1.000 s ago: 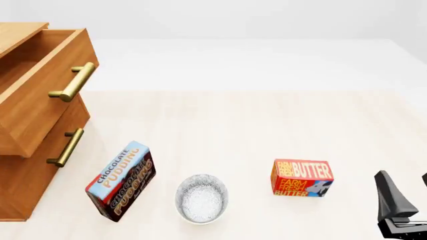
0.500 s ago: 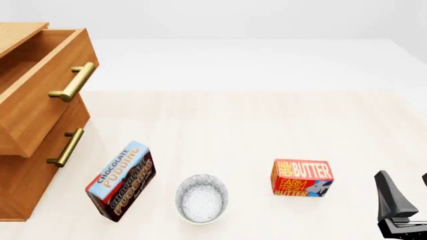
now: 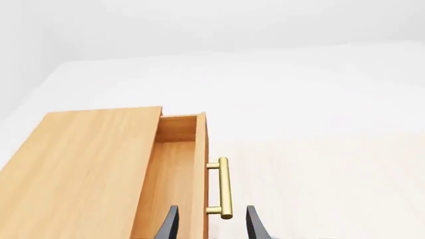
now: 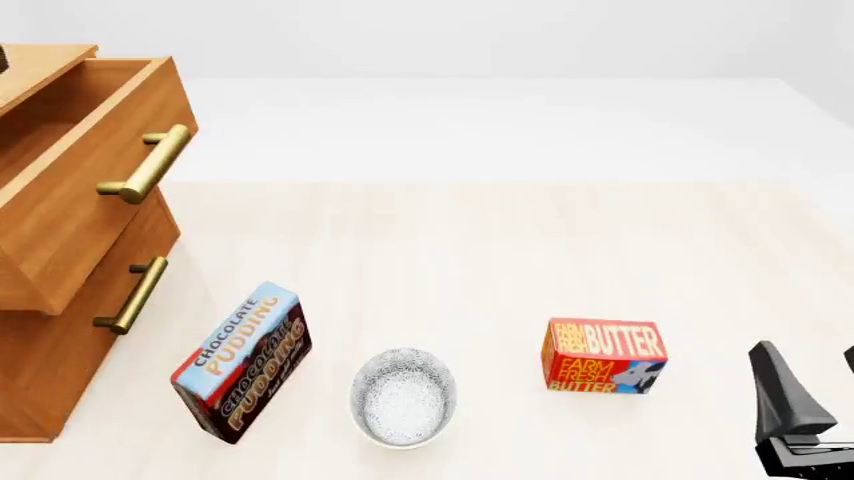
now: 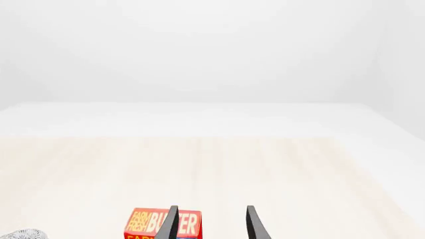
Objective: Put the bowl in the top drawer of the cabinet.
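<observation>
Scene: While both arms are held off the goods, the desk [image 4: 534, 250] is seen from the front view with everything standing apart.
Cabinet: the cabinet [image 4: 40, 370] is set at about 9 o'clock on the desk, at the left edge of the front view.
Top drawer: the top drawer [image 4: 80, 200] is pulled out well past the lower drawer [image 4: 74, 340]; its hollow is seen open from above, and its brass bar handle [image 4: 147, 163] is mounted on the front.
Left tool: the left tool [image 3: 210, 226] is shown in the left wrist view with its fingers spread, one finger on each side of the near end of the top drawer's handle, with a gap on both sides; nothing is pinched.
Pudding box: a chocolate pudding box [image 4: 242, 362] is stood tilted at about 7 o'clock, near the cabinet's foot but not touching it.
Bowl: the bowl [image 4: 403, 396] is rested upright on the desk at about 6 o'clock, between the pudding box and the butter box, apart from both and well apart from the top drawer.
Butter box: a red butter box [image 4: 603, 357] is placed at about 5 o'clock.
Right tool: the right tool [image 5: 210, 226] is held spread and pinches nothing; the butter box is seen just beyond its fingers in the right wrist view, and one dark finger [image 4: 781, 400] is seen at 4 o'clock in the front view.
</observation>
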`<state>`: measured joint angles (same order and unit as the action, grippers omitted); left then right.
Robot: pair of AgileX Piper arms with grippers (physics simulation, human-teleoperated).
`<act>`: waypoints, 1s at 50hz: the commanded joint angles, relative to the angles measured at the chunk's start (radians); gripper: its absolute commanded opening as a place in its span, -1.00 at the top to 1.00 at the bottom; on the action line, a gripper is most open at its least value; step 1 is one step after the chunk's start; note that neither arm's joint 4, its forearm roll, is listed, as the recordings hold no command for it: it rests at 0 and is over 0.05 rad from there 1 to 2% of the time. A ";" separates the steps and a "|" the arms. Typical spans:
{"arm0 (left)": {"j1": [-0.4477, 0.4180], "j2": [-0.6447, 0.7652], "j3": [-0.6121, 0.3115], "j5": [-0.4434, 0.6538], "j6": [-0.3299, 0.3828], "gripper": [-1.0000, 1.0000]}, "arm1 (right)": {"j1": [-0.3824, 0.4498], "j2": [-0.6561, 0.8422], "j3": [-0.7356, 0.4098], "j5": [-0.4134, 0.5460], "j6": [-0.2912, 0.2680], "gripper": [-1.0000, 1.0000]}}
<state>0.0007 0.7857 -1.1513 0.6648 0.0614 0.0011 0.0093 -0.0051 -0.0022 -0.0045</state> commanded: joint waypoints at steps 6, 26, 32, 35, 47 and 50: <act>0.017 0.098 -0.046 0.026 -0.036 -1.00 | 0.000 -0.002 0.001 0.000 -0.002 -1.00; 0.021 0.170 -0.035 0.011 -0.067 -1.00 | 0.000 -0.001 0.001 0.000 -0.002 -1.00; 0.027 0.194 -0.026 0.009 -0.082 -1.00 | 0.000 -0.001 0.001 0.000 -0.002 -1.00; 0.032 0.196 -0.018 0.001 -0.083 -1.00 | 0.000 -0.002 0.001 0.000 -0.003 -1.00; 0.033 0.234 0.025 -0.046 -0.085 -1.00 | 0.000 -0.002 0.001 0.000 -0.002 -1.00; 0.036 0.245 0.026 -0.048 -0.094 -1.00 | 0.000 -0.002 0.001 0.000 -0.002 -1.00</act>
<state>0.0318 0.9986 -1.1469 0.6424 -0.0178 0.0010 0.0092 -0.0051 -0.0022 -0.0045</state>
